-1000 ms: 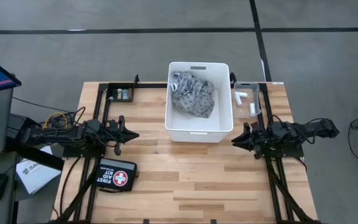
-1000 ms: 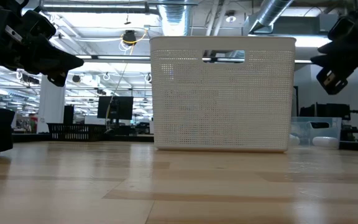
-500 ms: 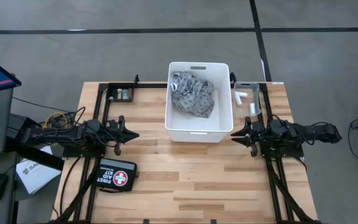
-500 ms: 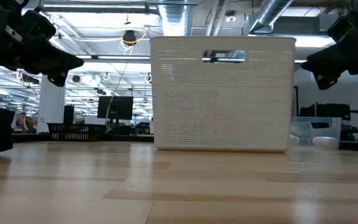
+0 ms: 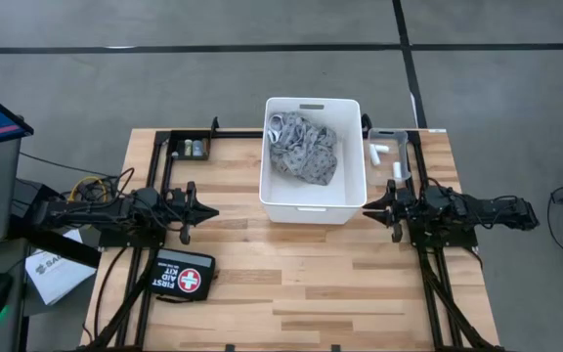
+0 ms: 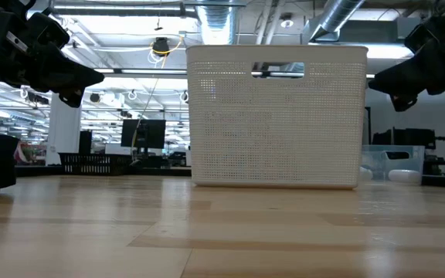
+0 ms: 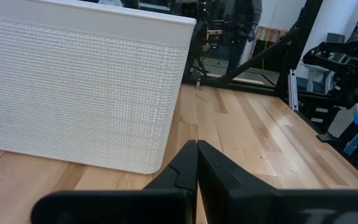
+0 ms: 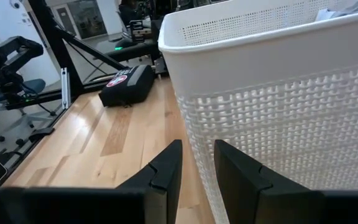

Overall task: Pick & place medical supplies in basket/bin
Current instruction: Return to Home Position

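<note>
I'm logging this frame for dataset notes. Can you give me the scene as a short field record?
tub: white, middle of table, holds grey cloth
clear bin: right of tub, holds white gauze rolls
pouch: black, front left
left gripper: shut, empty, raised, left of tub
right gripper: open, empty, raised, by tub's front right corner

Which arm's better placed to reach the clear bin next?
Right. The right gripper hangs close to the clear bin, on its side; the left gripper is across the white tub, which stands between.
</note>
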You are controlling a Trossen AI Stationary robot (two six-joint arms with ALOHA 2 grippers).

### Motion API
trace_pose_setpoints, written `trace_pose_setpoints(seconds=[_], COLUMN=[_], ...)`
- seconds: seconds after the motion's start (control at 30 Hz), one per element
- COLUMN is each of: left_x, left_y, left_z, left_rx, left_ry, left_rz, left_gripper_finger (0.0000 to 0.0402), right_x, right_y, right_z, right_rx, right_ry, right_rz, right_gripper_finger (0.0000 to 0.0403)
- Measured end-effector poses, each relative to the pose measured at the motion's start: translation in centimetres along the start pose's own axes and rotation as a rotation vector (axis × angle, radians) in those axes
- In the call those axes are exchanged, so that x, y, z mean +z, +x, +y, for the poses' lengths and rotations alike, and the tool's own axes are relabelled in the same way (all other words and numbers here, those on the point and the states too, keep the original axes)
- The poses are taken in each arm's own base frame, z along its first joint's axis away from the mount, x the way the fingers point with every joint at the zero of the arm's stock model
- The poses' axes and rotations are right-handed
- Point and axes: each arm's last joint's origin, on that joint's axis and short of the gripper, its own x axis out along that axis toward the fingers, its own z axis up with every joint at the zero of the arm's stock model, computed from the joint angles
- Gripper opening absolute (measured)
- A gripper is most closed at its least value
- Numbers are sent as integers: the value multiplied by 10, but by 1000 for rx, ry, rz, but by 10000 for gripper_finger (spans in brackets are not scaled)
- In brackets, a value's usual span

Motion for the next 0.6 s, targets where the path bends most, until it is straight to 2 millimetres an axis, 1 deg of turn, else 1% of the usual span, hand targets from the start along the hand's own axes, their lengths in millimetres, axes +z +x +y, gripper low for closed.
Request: trace_pose_setpoints(seconds=[0.13,0.33,0.6], left_x=[0,0,0], left_y=[0,0,0], left_z=[0,0,0], left_rx=[0,0,0], left_ry=[0,0,0], left_rz=[0,0,0], left_gripper_finger=[1,1,1], right_x=[0,1,2], right_y=[0,1,3], right_z=[0,-2,-1], right_rx=[-3,-90,-71], right_ry=[-1,-26,-42], right_rz=[0,-42,-110], right_gripper_finger=[91,91,91])
